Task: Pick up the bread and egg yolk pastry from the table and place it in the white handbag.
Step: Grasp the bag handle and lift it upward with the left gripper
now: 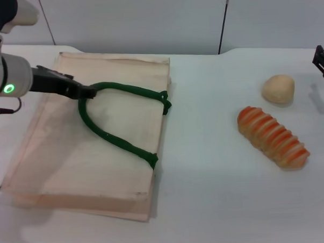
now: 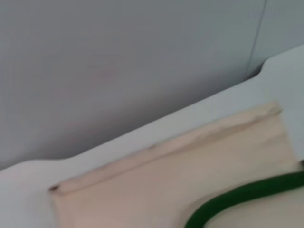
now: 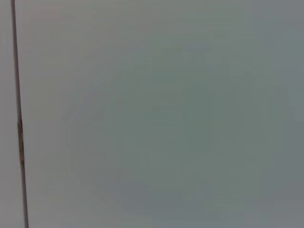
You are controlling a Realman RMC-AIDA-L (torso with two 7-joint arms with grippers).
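The white handbag point(image 1: 99, 151) lies flat on the table's left half, its dark green rope handle point(image 1: 117, 137) looping over its top face. My left gripper point(image 1: 86, 92) reaches in from the left and is shut on the bend of that handle. The left wrist view shows the handbag point(image 2: 156, 185) and a stretch of the green handle point(image 2: 237, 195). The striped orange bread point(image 1: 273, 136) lies at the right, with the pale round egg yolk pastry point(image 1: 278, 89) just behind it. My right gripper point(image 1: 323, 62) sits at the far right edge, mostly out of frame, apart from both foods.
The white table point(image 1: 207, 168) runs back to a grey wall with a dark vertical seam point(image 1: 223, 22). The right wrist view shows only that grey wall point(image 3: 161, 114).
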